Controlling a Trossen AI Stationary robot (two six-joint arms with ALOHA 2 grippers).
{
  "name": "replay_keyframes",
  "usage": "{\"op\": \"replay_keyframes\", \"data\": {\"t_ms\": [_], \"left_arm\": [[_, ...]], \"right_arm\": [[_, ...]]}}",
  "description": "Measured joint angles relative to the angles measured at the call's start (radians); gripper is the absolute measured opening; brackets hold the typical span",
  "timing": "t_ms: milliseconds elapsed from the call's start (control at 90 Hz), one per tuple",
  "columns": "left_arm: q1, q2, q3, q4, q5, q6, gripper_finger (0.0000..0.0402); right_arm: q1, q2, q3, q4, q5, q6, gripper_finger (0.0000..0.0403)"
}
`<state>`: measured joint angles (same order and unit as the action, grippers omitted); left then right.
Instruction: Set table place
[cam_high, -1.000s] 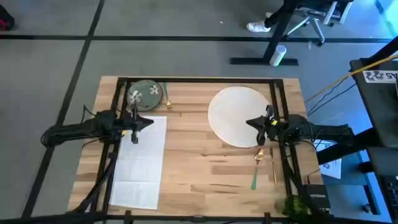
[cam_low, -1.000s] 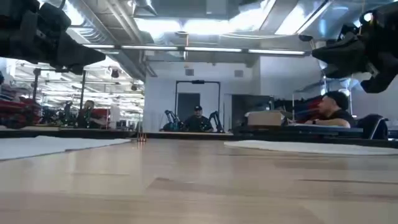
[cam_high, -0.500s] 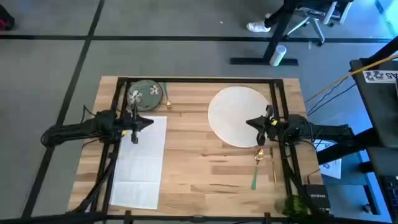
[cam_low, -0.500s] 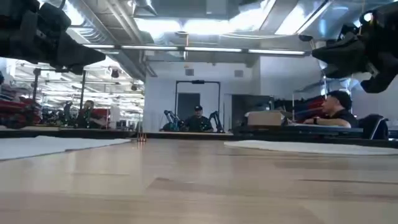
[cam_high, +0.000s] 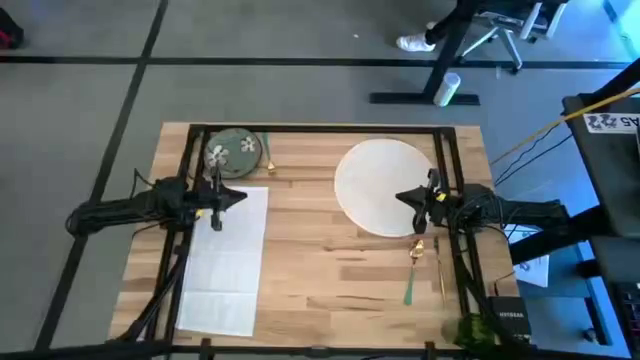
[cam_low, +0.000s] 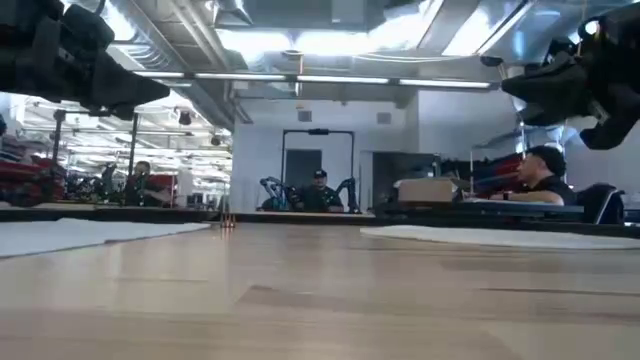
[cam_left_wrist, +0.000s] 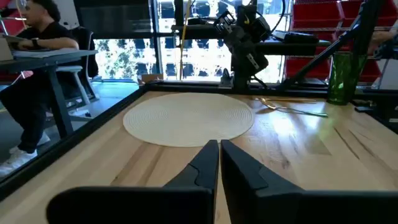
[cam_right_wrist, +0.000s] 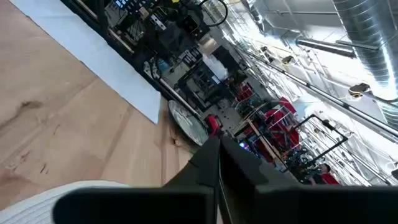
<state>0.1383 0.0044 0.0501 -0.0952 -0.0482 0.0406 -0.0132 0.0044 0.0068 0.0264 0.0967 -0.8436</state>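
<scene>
1. You see the left gripper (cam_high: 241, 196), fingers pressed together and holding nothing, hovering over the far corner of the white napkin (cam_high: 225, 262), on the side away from the large white placemat (cam_high: 383, 186). The right gripper (cam_high: 402, 196), also closed and empty, hangs over the placemat's right part.
2. Taking the placemat as landmark on the table (cam_high: 310, 270): the small green flowered dish (cam_high: 233, 151) lies well to its left at the far edge; the napkin lies left of it and nearer the front.
3. Count one placemat, one dish and one napkin. Gold cutlery with a green handle (cam_high: 412, 272) lies just in front of the placemat.
4. The green tumbler (cam_left_wrist: 339, 76) is cut off at the high view's bottom edge, beyond the cutlery from the placemat. How many cutlery pieces there are cannot be made out; another piece (cam_high: 269, 153) beside the dish is too small to identify.
</scene>
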Motion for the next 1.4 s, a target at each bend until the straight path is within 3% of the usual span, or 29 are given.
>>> {"op": "replay_keyframes", "data": {"t_ms": [1111, 1400], "left_arm": [[0.000, 0.000, 0.000, 0.003, 0.000, -0.002, 0.0000], [-0.001, 0.000, -0.001, 0.067, -0.040, -0.122, 0.0000]], "right_arm": [[0.000, 0.000, 0.000, 0.000, 0.000, 0.000, 0.0000], [0.000, 0.000, 0.000, 0.000, 0.000, 0.000, 0.0000]]}}
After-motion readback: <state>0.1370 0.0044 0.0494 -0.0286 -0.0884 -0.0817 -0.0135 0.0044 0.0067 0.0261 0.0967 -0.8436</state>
